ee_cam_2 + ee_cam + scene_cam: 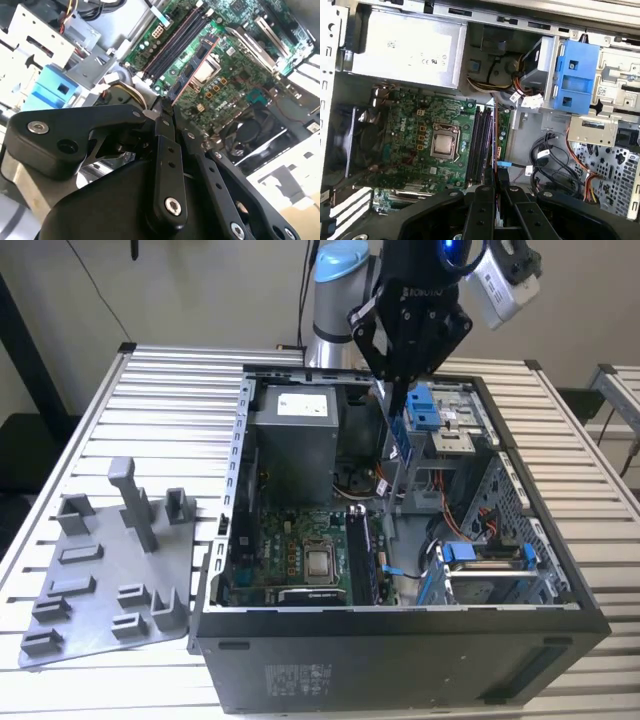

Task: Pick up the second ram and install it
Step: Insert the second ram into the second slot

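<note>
The second ram (399,435) is held on edge in the clenched gripper (401,390). It is suspended above the open computer case (400,665), which is laid on its side on a slatted metal table (170,390). In the first wrist view the stick is seen nearly edge-on, projecting from between the black fingertips (164,135). It is poised over the green motherboard (405,130), in line with the row of black memory slots (479,145) but not seated in any of them. The processor socket (443,144) is exposed just beside the slots. A grey power supply (405,50) and a blue drive bracket (575,75) are mounted inside the case. On the exterior view's left, a grey moulded fixture tray (100,590) is set on the table, close against the case.
</note>
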### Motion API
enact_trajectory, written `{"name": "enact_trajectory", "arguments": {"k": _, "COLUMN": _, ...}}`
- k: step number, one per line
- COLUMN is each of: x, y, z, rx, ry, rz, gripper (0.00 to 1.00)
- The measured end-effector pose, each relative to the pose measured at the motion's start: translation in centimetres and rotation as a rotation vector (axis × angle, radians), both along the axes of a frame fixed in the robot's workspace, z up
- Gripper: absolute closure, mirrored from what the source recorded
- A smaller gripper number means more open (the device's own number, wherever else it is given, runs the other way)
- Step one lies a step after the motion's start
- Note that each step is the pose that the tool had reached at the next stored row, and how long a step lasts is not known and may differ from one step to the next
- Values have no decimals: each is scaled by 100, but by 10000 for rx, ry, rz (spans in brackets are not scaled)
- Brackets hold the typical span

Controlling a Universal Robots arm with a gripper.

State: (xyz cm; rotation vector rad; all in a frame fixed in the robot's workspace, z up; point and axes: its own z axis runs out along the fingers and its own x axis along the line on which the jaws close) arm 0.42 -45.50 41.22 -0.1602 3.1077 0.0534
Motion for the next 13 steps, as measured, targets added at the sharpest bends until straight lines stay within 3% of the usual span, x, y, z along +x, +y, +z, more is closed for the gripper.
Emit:
{"name": "enact_trajectory", "arguments": {"k": 5, "x": 1, "y": 0, "z": -20, "rx": -1, "ry": 10, "rz": -672, "gripper": 86}}
{"name": "enact_trajectory", "arguments": {"k": 10, "x": 35, "y": 2, "z": -42, "rx": -23, "ry": 119, "rz": -840, "gripper": 86}}
{"name": "enact_trajectory", "arguments": {"k": 13, "x": 35, "y": 1, "z": -73, "rx": -20, "ry": 127, "rz": -1271, "gripper": 86}}
